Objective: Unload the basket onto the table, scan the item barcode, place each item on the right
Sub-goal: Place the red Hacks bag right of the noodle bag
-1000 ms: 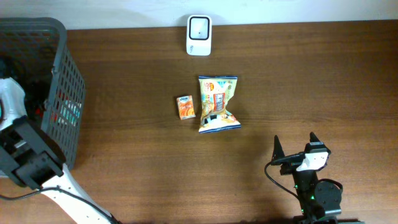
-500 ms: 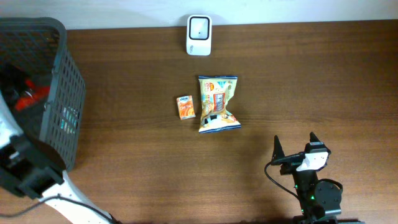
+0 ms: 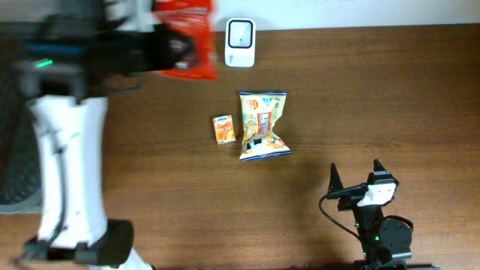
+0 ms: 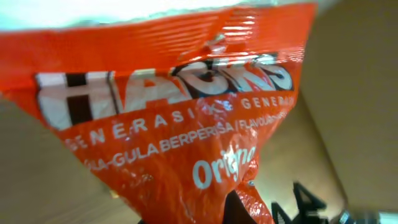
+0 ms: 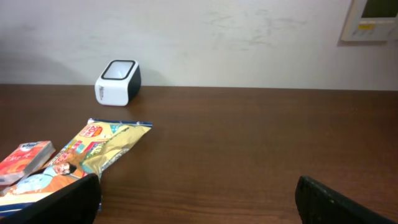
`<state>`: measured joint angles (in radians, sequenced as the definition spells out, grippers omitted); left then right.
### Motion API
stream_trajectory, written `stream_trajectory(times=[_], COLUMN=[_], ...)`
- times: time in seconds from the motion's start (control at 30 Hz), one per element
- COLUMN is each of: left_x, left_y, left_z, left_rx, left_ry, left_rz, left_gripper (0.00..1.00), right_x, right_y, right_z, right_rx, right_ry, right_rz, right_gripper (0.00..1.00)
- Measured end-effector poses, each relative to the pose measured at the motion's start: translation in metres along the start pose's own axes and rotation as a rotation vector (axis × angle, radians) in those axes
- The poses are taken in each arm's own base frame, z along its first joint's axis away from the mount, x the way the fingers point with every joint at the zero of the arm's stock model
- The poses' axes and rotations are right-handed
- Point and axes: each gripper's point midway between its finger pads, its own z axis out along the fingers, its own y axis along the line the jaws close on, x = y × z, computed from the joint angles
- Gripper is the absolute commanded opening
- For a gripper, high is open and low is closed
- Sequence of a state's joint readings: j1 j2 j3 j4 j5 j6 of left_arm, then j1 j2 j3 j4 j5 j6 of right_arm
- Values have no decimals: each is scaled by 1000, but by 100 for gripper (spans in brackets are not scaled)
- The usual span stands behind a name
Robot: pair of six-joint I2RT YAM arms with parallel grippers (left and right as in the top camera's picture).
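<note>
Left tool (image 3: 166,46) hangs over the back edge of the worktop (image 3: 187,217), all blur. The red bag (image 4: 174,112) is at its tip, clear of the wood. The fingers are lost in the smear, but a bag in mid-air says the tool is clamped on it. The bag sits just beside the scanner (image 3: 240,32), on the back-left-corner side; the scanner stands at the middle of that back edge.

The wrist view is filled with glossy printed film and big lettering, and no barcode shows there. Which face meets the scanner window, I cannot tell.

By the look of it this is a light, soft pack: slick film, crinkly and floppy, likely to sag and buckle. The best hold looks like a flat sealed end seam, where the film is doubled. A pinch mid-body could crease the print and slip.

Right tool (image 3: 355,180) rests near the front-right corner, fingers wide apart and nothing between them. Mid-worktop lie the yellow bag (image 3: 262,124) and, just beside it, a small box (image 3: 223,129), well apart from the red bag.
</note>
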<state>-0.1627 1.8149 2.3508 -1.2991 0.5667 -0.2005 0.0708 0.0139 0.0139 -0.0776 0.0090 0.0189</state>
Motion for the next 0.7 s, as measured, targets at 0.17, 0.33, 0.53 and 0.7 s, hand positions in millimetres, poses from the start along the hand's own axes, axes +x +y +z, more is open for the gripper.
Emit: stream_trajectory(times=[0.17, 0.33, 0.53, 0.7], left_x=[65, 136, 225, 223], left_y=[-43, -20, -30, -22], left_z=[152, 251, 349, 347], left_rx=[9, -195, -202, -215], left_ry=[265, 424, 536, 554], left_rz=[83, 6, 73, 81], left_gripper=[0, 0, 75, 81], right_x=[0, 0, 0, 0], right_y=[0, 0, 0, 0], right_z=[0, 0, 0, 0], right_rx=[0, 0, 0, 0], right_ry=[0, 0, 0, 0], right_rz=[0, 0, 0, 0], right_gripper=[99, 99, 99, 99])
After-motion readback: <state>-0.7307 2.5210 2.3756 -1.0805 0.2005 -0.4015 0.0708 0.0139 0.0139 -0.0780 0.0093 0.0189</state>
